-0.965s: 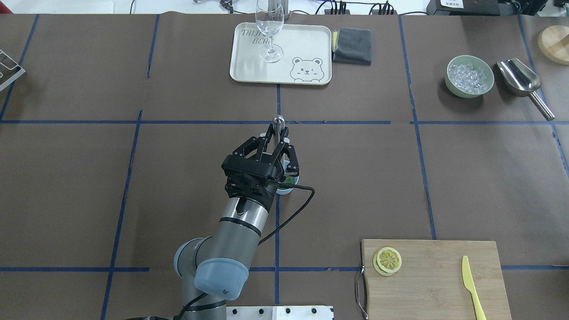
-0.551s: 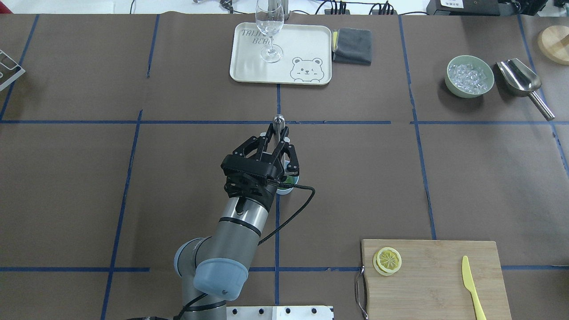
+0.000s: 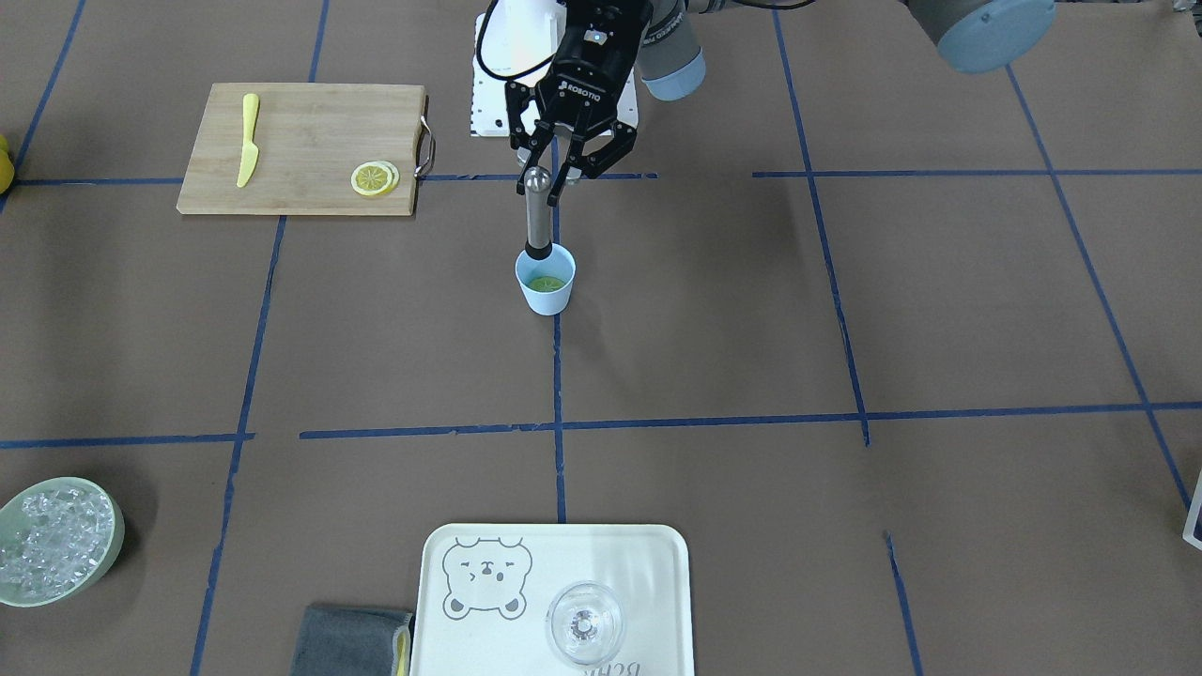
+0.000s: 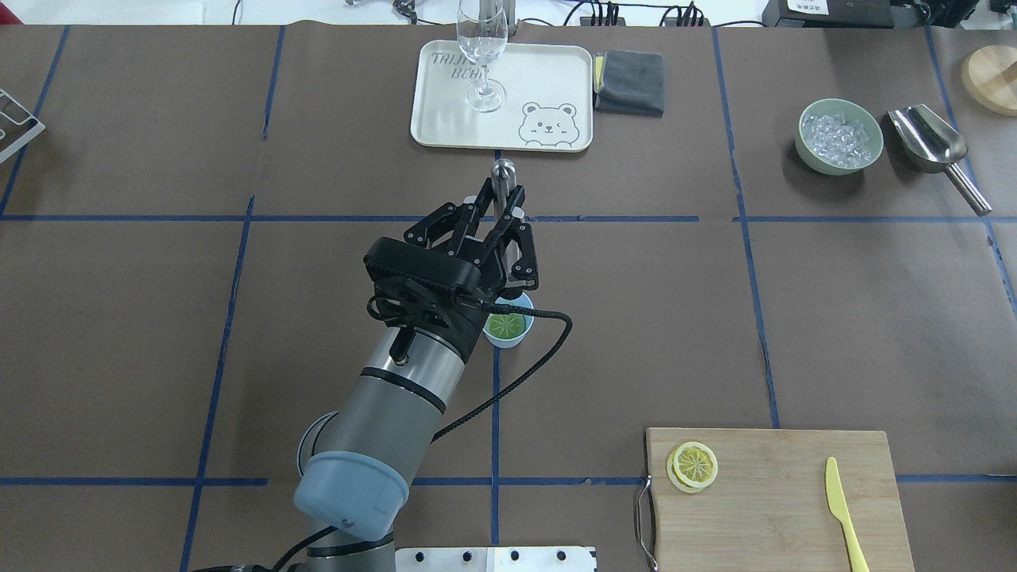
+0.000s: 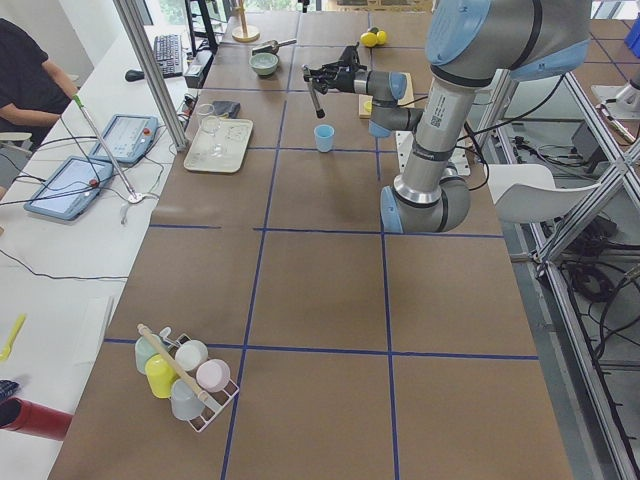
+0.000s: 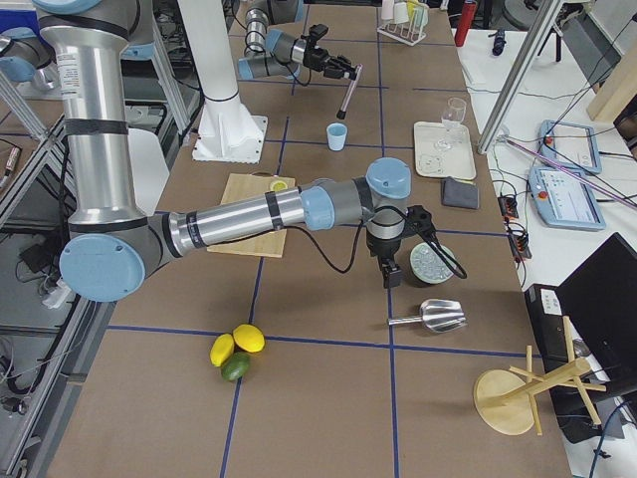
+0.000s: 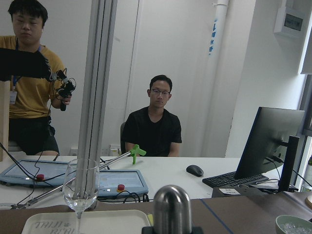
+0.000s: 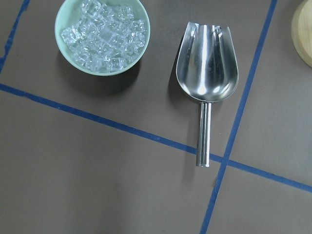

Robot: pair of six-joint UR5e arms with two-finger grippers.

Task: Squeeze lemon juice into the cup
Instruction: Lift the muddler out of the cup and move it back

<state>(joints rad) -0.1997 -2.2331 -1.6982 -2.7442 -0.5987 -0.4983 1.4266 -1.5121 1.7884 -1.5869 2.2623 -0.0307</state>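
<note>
The left gripper [image 3: 544, 184] is pinching the rounded top of a steel muddler [image 3: 535, 218], its fingers pressed onto it from both sides. In the front-facing view we are seeing the rod hang down with its black tip at the robot-side rim of the cup [image 3: 547, 300], which is standing near the middle of the desk. The lemon [image 3: 546, 283] is lying flat on the cup's bottom, where a pressing tool can bear on it. We judge that gripping so high is keeping the whole shaft free to enter the narrow mouth.

From overhead, the muddler is leaning toward the far edge, so the cup is showing uncovered, with the lemon looking greenish and segmented inside. Two spare slices [image 4: 693, 465] and a yellow knife [image 4: 842, 508] are resting on a cutting board [image 4: 779, 492] at the robot-side edge toward the right corner. We take that to be the prep spot.

In the left side view the tip is hanging just above the cup, not in it.

In the right side view the right gripper [image 6: 389, 271] is hovering toward the desk's right end. Its fingers are spread.

The left wrist view is showing the muddler's dome and a glass [image 7: 80, 187].

The right wrist view is showing an ice bowl [image 8: 102, 72] and a scoop [image 8: 207, 68], but no fingers.
</note>
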